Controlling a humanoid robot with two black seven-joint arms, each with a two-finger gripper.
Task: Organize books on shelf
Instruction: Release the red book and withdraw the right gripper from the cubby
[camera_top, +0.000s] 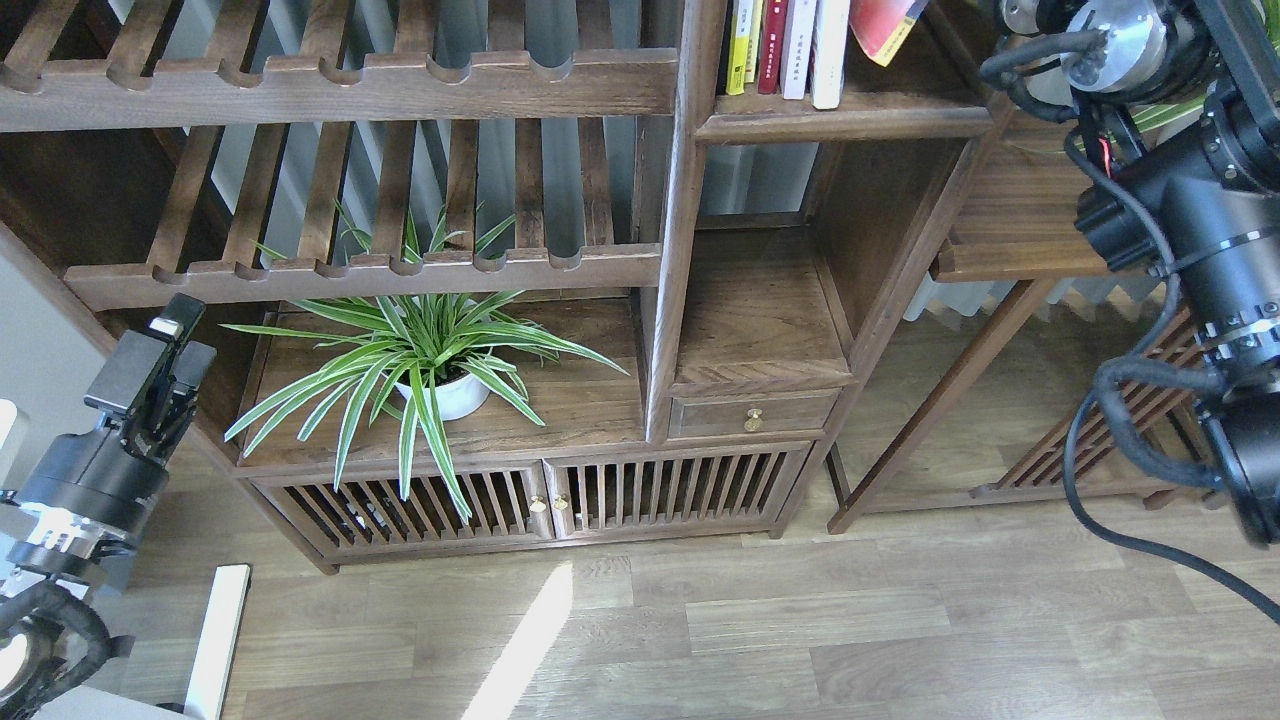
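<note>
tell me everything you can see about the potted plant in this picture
The plant is a spider-plant type with long, narrow, arching leaves, green with pale stripes, fanning out in all directions. It grows upright from a small, round white pot, smooth like glazed ceramic and mostly hidden by foliage. The pot stands on the top of a low dark-wood cabinet, beneath a slatted rack. Several leaves droop over the cabinet's front edge, across its slatted doors. No gripper touches it.

Books stand on the shelf, above and right of the plant.
</note>
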